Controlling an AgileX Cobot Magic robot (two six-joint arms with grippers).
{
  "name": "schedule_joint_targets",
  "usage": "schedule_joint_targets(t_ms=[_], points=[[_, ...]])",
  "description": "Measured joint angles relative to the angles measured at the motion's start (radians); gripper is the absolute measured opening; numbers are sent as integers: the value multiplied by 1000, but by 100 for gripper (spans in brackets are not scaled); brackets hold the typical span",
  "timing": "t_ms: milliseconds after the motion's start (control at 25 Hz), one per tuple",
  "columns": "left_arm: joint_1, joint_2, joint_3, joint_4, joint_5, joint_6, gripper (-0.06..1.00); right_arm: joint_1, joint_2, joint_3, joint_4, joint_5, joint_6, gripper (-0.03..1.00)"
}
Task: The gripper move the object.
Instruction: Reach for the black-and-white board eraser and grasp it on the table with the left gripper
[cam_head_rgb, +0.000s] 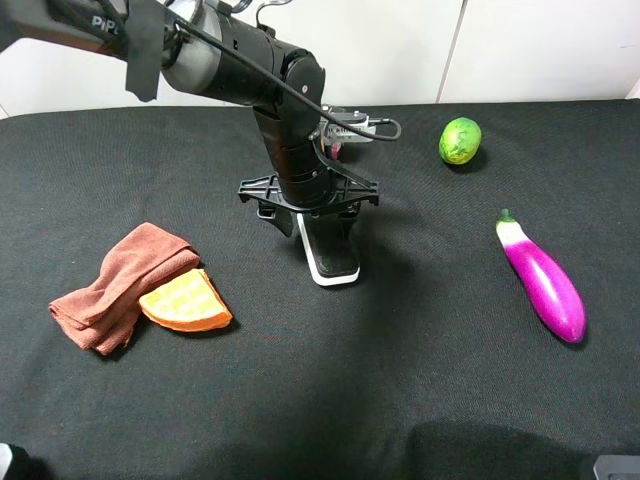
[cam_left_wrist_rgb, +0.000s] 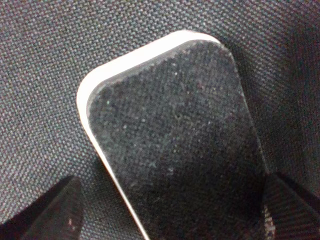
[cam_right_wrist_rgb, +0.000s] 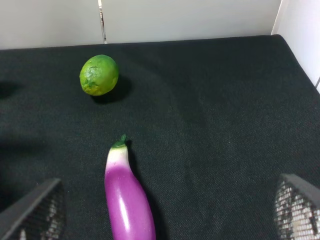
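My left gripper (cam_left_wrist_rgb: 170, 190) is down over the eraser (cam_head_rgb: 333, 255), which lies flat near the middle of the black tablecloth (cam_head_rgb: 400, 400), felt side up on its white base. The end nearer the front of the table sticks out clear of my arm. The far end is under my wrist.

In the left wrist view the eraser runs between my two fingers. One finger (cam_left_wrist_rgb: 52, 210) stands off its white edge with bare cloth showing in the gap. The other is right at the felt's opposite edge, but the corner of the picture is too dark for me to say whether it touches. So these jaws are spread around the eraser and not clamped on it.

My right gripper (cam_right_wrist_rgb: 169, 182) hangs above the right side of the table with its jaws wide apart and nothing held. Below it lies a purple eggplant (cam_head_rgb: 545, 280), its green stem end pointing toward the back. A green lime (cam_head_rgb: 460, 140) sits farther back, well apart from the eggplant.

On the left of the table a folded brown cloth (cam_head_rgb: 120, 285) lies touching an orange wedge with a grid pattern (cam_head_rgb: 185, 300). Both are well apart from the eraser.
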Motion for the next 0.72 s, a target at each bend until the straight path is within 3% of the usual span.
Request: schedule_joint_targets(t_ms=[720], points=[[0,2,0,-23,-27,0,76,0,0,0,0,0,0,63]])
